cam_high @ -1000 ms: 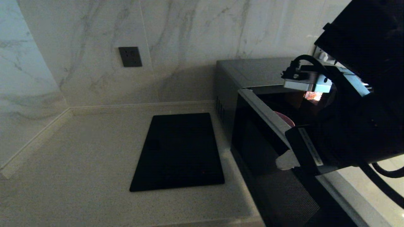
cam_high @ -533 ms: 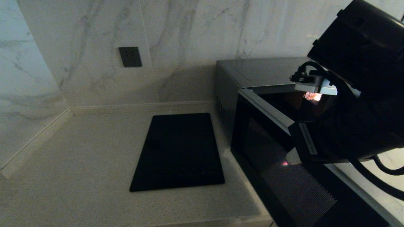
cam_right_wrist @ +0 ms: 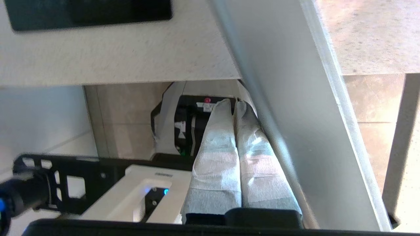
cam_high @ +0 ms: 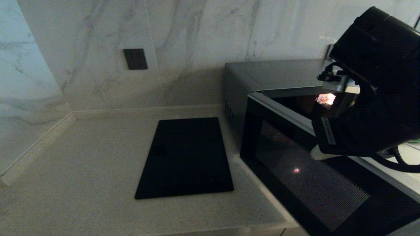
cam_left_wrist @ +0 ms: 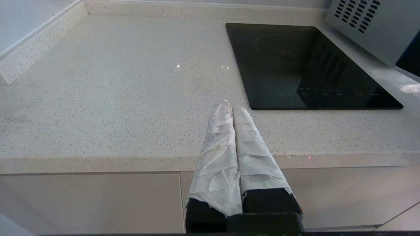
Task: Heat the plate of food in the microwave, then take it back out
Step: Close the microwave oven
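Here the microwave (cam_high: 262, 78) sits at the right of the head view with its dark glass door (cam_high: 305, 170) standing partly open.

The microwave is a silver-grey box with a flat top and vent slots on its side; its door shows a fine dotted mesh and a small pink glint, and a warm light glows inside the cavity. The plate of food cannot be seen. The right end effector (cam_right_wrist: 234, 105), its cloth-wrapped fingers pressed together and holding nothing, lies against the door's smooth silver edge. To the left of the oven a flat, glossy black rectangular cooktop (cam_high: 185, 157) lies on the speckled stone desk (cam_high: 82, 170), below a veined marble wall with a dark square socket (cam_high: 135, 59). The left end effector (cam_left_wrist: 232, 108), wrapped likewise, is pressed together at the desk's front edge.
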`<state>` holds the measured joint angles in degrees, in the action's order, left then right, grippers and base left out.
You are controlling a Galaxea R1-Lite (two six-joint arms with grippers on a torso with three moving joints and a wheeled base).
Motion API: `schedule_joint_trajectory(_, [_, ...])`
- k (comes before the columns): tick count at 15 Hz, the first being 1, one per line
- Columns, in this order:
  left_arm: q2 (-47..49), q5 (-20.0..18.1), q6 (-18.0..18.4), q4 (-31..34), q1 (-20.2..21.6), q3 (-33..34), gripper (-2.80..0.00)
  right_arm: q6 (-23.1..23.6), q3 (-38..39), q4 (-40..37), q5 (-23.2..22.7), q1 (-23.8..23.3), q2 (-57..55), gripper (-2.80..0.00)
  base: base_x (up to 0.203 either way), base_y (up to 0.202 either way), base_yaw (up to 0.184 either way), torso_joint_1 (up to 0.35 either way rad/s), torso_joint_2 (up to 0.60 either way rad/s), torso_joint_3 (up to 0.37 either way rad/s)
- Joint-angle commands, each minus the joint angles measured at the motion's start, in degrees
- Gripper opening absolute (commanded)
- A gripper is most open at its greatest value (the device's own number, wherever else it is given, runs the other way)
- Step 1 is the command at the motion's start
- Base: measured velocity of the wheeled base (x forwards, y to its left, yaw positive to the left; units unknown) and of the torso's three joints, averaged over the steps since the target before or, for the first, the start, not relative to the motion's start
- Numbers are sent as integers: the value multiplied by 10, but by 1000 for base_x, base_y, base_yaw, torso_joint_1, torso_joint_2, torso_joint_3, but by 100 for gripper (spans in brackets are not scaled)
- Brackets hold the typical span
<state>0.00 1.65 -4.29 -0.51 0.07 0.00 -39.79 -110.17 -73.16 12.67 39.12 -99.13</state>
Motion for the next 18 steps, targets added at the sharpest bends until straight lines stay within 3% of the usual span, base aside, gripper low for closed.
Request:
schedule_joint_trajectory(1, [1, 0, -1, 0, 0, 0, -280, -2, 0, -4, 1, -24, 5, -280, 0, 0, 0, 0, 0, 0])
schedule_joint_trajectory(9, [1, 0, 0, 0, 0, 0, -280, 1, 1, 2, 7, -123, 16, -280, 0, 0, 0, 0, 0, 0])
schedule_joint_trajectory(18, [1, 0, 0, 0, 0, 0, -280, -1, 15, 68, 28, -184, 9, -280, 0, 0, 0, 0, 0, 0])
